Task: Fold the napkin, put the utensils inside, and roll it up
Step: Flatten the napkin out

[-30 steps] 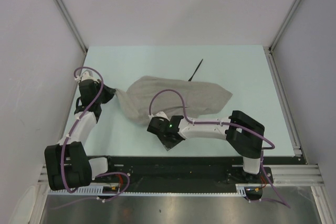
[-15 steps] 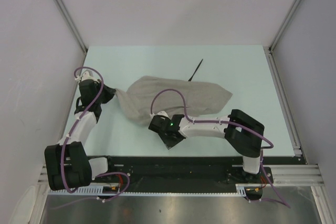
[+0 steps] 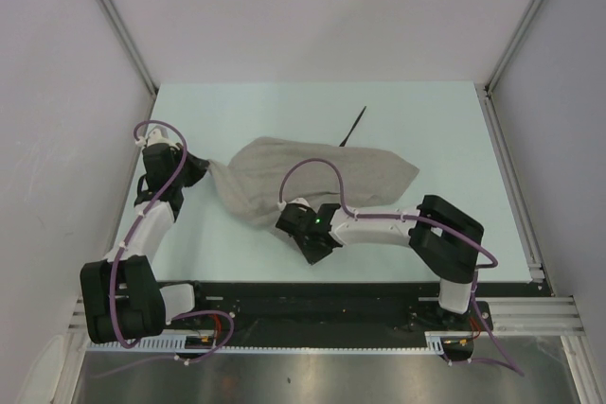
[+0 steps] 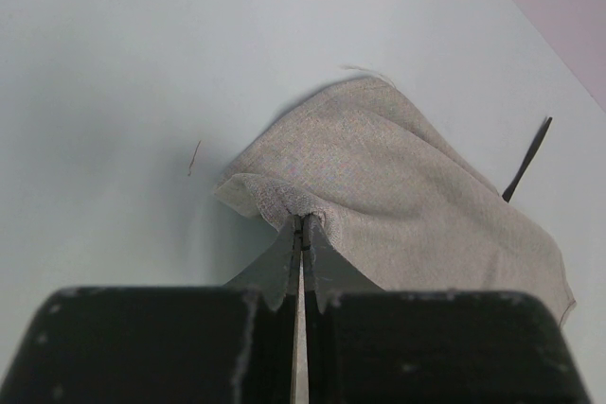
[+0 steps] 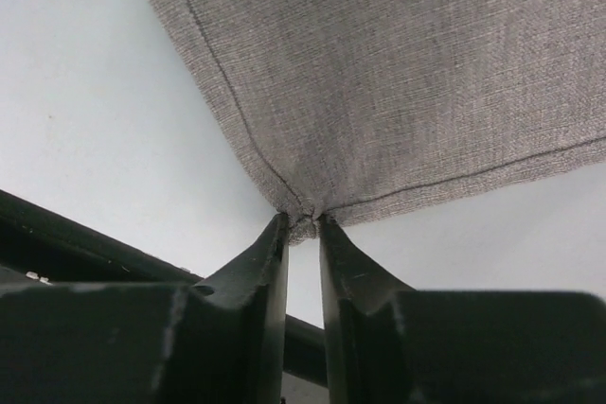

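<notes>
The grey-beige napkin (image 3: 327,172) lies crumpled across the middle of the table. My left gripper (image 3: 210,169) is shut on its left corner, and in the left wrist view the cloth (image 4: 398,177) bunches at the tips of that gripper (image 4: 303,224). My right gripper (image 3: 308,238) has its jaws drawn in on the near corner, where the hemmed cloth (image 5: 398,73) is pinched between that gripper's tips (image 5: 303,222). The thin black utensil (image 3: 353,127) lies beyond the napkin's far edge, partly under it; the same utensil (image 4: 526,160) shows at the right of the left wrist view.
A black rail (image 3: 284,292) runs along the table's near edge, close to the right gripper. Grey walls (image 3: 57,92) close in the left, back and right sides. Purple cables loop over both arms.
The right gripper has shifted slightly right and its jaws have narrowed onto the napkin's near corner. The left arm and the utensil have not moved.
</notes>
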Motion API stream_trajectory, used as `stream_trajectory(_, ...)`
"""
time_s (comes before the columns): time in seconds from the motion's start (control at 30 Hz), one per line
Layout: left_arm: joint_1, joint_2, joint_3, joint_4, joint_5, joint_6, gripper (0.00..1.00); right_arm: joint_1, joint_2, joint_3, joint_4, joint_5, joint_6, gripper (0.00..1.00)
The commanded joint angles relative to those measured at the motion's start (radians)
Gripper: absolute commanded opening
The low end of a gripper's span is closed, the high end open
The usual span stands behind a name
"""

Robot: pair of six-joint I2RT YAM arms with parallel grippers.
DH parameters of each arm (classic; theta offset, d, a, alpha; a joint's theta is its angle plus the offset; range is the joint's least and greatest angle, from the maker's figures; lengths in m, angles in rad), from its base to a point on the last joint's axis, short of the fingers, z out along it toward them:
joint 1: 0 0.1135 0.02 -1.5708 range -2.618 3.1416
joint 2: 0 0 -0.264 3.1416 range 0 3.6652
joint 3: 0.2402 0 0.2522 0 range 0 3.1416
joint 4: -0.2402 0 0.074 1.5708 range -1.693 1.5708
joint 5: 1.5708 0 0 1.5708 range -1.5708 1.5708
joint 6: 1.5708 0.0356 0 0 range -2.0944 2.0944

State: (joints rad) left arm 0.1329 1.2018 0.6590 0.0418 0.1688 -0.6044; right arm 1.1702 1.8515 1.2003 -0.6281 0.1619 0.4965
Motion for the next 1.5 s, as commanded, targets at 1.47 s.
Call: stream_trajectory(1.47,-0.191,-0.174,1.373,-0.473,-0.166,0.308,0.0,-0.419,-0.758,0.683,0.252,0.491,-0.763,0.0)
